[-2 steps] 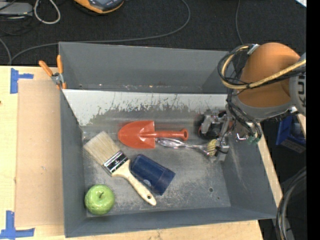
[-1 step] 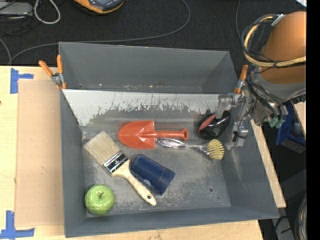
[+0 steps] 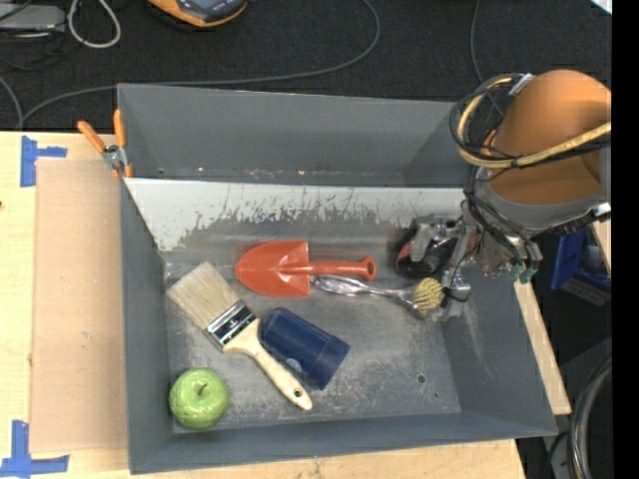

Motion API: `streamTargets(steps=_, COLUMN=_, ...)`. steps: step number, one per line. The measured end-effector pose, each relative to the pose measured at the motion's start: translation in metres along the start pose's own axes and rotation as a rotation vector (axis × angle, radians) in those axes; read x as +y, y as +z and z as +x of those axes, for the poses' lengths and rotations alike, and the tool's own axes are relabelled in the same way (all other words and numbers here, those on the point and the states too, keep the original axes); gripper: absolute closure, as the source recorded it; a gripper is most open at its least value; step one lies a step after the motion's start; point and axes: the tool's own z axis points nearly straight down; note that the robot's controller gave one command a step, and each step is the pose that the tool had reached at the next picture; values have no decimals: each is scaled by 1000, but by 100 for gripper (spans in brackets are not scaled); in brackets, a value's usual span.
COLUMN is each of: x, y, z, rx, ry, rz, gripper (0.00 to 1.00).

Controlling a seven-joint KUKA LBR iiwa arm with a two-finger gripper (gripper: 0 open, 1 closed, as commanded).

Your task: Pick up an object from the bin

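Nearest the lens you had the arm's orange cover [image 3: 549,133], domed and ringed with cables, standing high over the right end of the grey bin [image 3: 300,158]; take the red shovel [image 3: 290,267] near the middle of the bin floor as your mark, blade to the view's left and handle to the right. The paintbrush [image 3: 235,327] lay just below the shovel's blade, pale bristles up-left of its black ferrule and wooden handle slanting down-right; the dark blue cup [image 3: 305,347] lay on its side just below the shovel's handle, touching the brush handle. The green apple [image 3: 198,399] sat well below and left of the shovel, in the near left corner. A silver-handled tool [image 3: 359,287] ran along just under the shovel's handle and past its tip, ending in a yellowish tuft [image 3: 429,294]; a black-and-red thing [image 3: 414,247] lay just right of the shovel's handle tip, above that tuft. Your gripper [image 3: 457,282] was down low to the right of the shovel, just beside the tuft; you could not tell from this view how wide it stood or whether it had hold of anything.
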Motion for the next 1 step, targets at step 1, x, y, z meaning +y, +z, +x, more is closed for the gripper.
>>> streamTargets(steps=1, x=6, y=8, z=-9, rx=-4, ry=-9, rz=1, gripper=0)
